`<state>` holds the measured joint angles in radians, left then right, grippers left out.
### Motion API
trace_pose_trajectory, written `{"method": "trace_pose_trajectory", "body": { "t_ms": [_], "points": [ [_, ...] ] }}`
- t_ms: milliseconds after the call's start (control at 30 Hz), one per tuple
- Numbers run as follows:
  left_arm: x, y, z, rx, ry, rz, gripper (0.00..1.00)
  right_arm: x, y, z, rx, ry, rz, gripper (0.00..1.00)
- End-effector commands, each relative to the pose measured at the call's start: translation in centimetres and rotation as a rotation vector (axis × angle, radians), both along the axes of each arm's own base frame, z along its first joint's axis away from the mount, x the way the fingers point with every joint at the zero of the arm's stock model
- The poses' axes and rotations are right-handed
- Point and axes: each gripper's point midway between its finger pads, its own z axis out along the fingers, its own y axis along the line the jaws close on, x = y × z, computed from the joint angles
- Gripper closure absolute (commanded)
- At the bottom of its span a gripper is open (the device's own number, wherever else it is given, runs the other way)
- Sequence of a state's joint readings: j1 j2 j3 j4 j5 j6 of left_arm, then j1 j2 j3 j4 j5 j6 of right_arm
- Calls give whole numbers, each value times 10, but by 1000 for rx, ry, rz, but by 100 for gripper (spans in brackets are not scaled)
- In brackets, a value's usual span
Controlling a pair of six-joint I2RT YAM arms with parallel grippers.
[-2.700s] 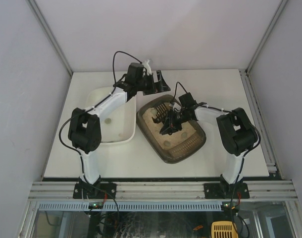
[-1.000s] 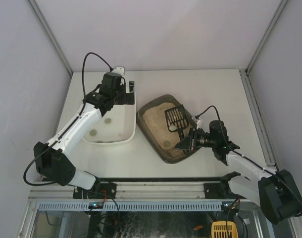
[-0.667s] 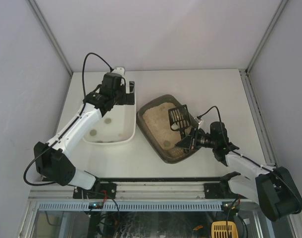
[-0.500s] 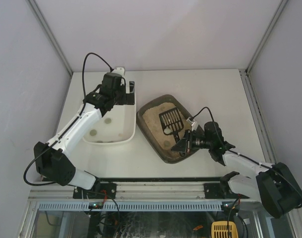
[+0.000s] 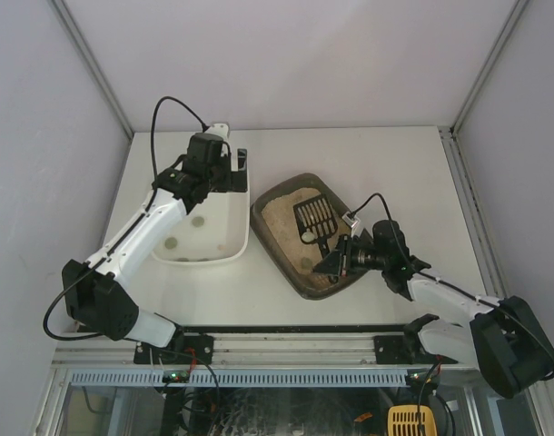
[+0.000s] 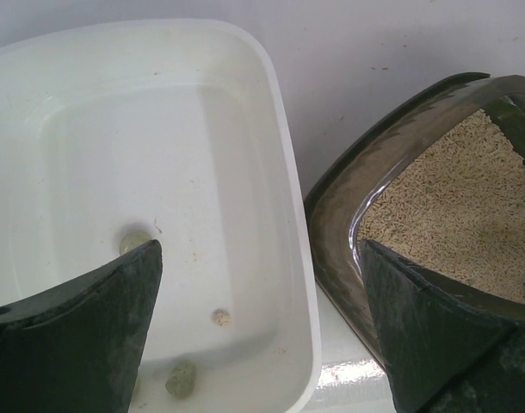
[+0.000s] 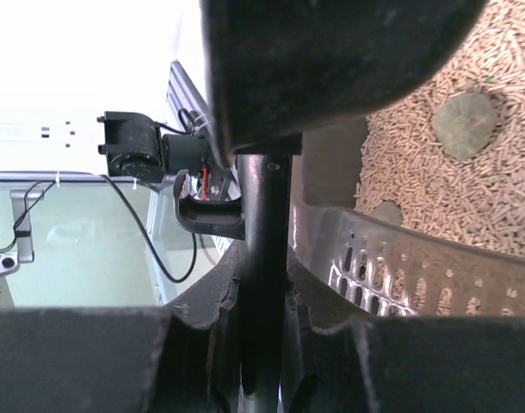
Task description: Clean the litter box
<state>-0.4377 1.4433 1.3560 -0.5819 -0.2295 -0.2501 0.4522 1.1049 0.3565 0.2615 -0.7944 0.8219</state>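
The dark litter box [image 5: 266, 236] with beige litter lies at the table's middle; it also shows in the left wrist view [image 6: 392, 163]. My right gripper [image 5: 335, 258] is shut on the handle [image 7: 262, 249] of a black slotted scoop [image 5: 314, 216]. The scoop is held low over the litter with a pale clump [image 5: 306, 236] at its near edge. More clumps [image 7: 465, 112] lie in the litter. My left gripper [image 5: 232, 173] is open and empty above the far right corner of the white tray [image 5: 244, 238], its fingers [image 6: 73, 344] spread wide.
The white tray [image 6: 288, 172] stands just left of the litter box, nearly touching it, and holds several greenish clumps [image 6: 181, 377]. Grey walls close in the table on three sides. The metal rail runs along the near edge [image 5: 295, 347].
My right gripper has carried the scoop up a little, and a pale clump now shows at the scoop. My left arm has stayed still for the last second.
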Motion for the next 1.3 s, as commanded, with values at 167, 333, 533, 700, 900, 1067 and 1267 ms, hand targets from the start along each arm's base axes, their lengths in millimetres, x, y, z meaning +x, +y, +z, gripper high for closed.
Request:
{"method": "trace_pose_trajectory", "body": {
  "t_ms": [167,333,533,700,900,1067,1267],
  "points": [
    [-14,-16,17,-239,85,-160,0,11,-6,25,173,-11,-51,100],
    [-4,2,20,-238,49,-67,2,2,12,37,213,64,75,100],
    [-3,6,18,-248,52,-49,2,9,24,34,221,229,94,100],
    [-3,9,16,-246,51,-41,2,28,16,35,251,293,33,100],
    [-3,10,17,-251,47,-41,2,28,22,34,258,338,75,100],
    [-2,9,17,-256,47,-48,2,21,35,36,214,346,149,100],
    [-2,8,15,-258,51,-53,2,43,20,38,253,400,72,100]
  ]
}}
